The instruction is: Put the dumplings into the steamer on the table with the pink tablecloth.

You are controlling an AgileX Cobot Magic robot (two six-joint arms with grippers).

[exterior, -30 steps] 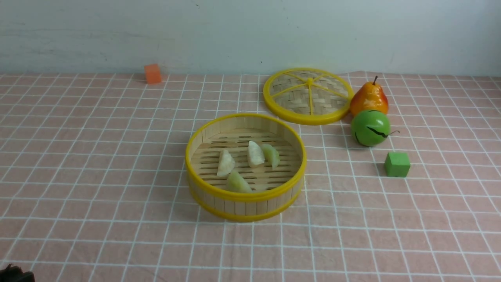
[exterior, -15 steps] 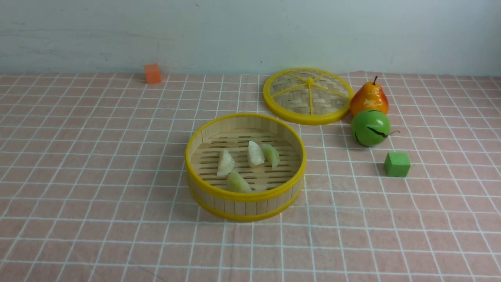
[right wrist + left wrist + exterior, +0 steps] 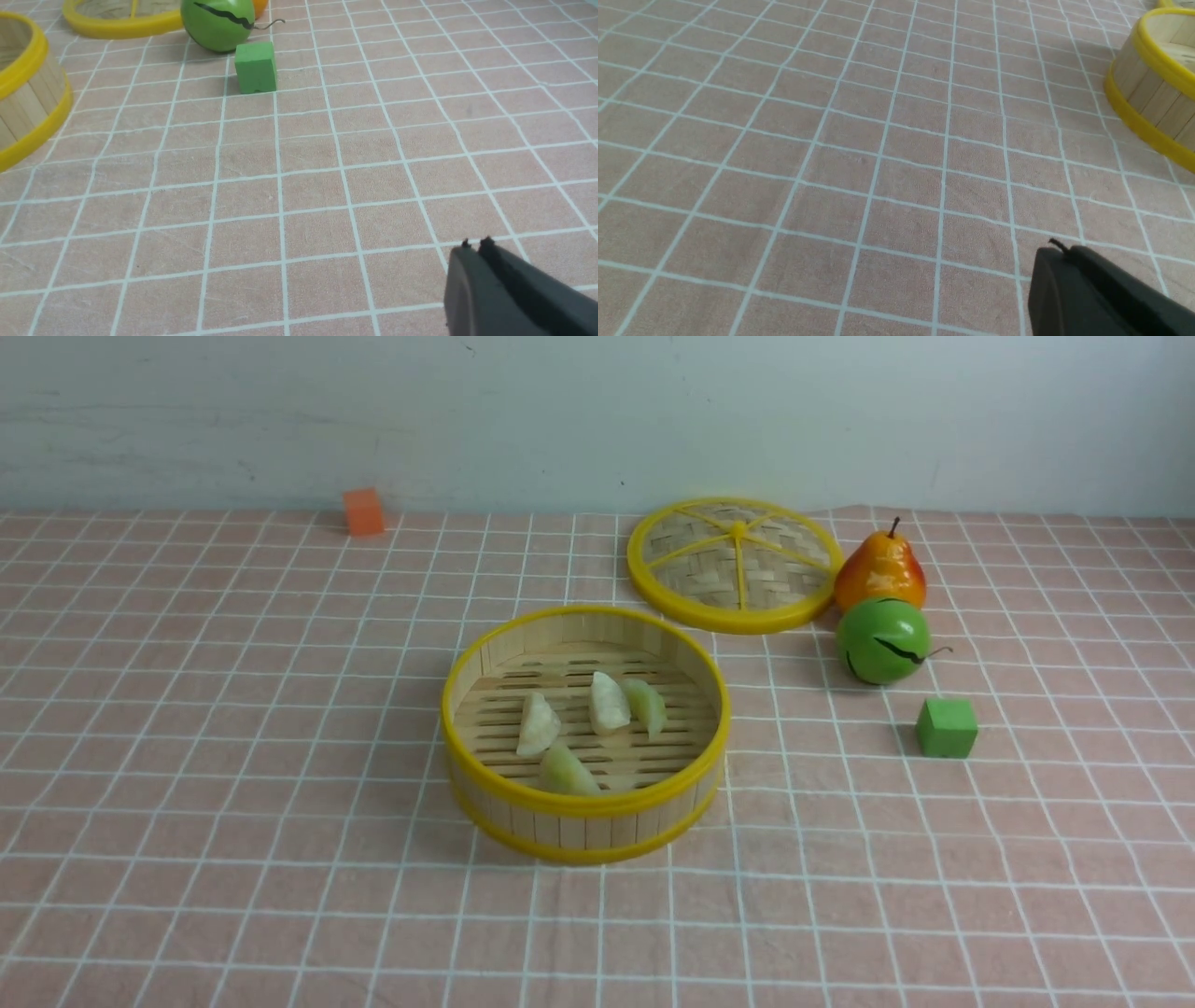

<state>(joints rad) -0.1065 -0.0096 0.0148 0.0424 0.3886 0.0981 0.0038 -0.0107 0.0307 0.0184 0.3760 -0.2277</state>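
Your left pincer [image 3: 1057, 246] has its tips pressed together, and so does your right pincer [image 3: 476, 243]; each is over the pink tablecloth [image 3: 280, 840] that covers your table. Out beyond both pincers, well apart from them, you have the steamer [image 3: 586, 831] standing upright on the cloth. All four dumplings [image 3: 610, 704] lie inside it on the slatted floor: two whitish, two light green. One green dumpling sits just beside a whitish one on the side farther from your left pincer; the other green one is nearest the pincers, against or close to the near wall, you can't tell which. Past the steamer, farther from your pincers, rests the woven lid [image 3: 738, 565], with the pear [image 3: 880, 574] and the green round fruit [image 3: 884, 641] beside it. The green cube [image 3: 947, 728] is nearer your right pincer than that fruit. The orange block [image 3: 364, 512] lies far beyond your left pincer.
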